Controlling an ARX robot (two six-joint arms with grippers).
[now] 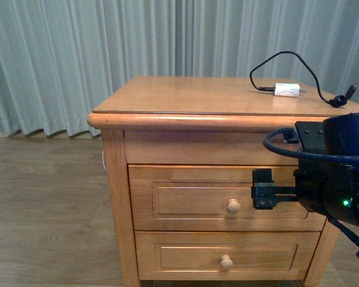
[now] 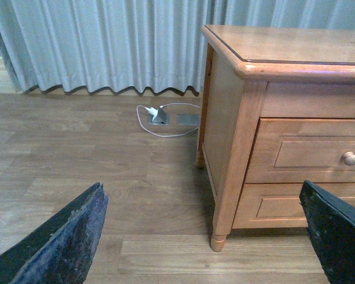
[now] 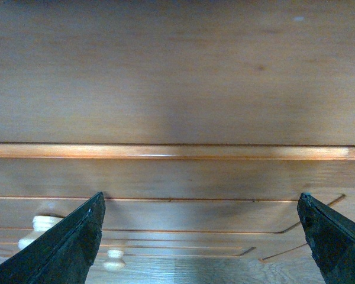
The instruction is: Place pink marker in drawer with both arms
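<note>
The pink marker is not in any view. The drawer [image 1: 191, 200], the taller upper front with a round knob [image 1: 233, 206], is shut; it also shows in the left wrist view [image 2: 310, 152] and close up in the right wrist view [image 3: 195, 210]. My right gripper [image 1: 262, 189] is open and empty, just right of the knob and close to the drawer front; in its own view [image 3: 200, 198] the jaws stand wide apart over the wood. My left gripper [image 2: 201, 188] is open and empty, low above the floor to the left of the nightstand, out of the front view.
The nightstand [image 1: 215, 95] has a shorter lower drawer [image 1: 227, 257], also shut. A white charger plug [image 1: 286, 89] with a black cable lies on its top at the right rear. Curtains [image 1: 107, 54] hang behind. A floor socket with a white cable [image 2: 160, 115] lies on the wood floor.
</note>
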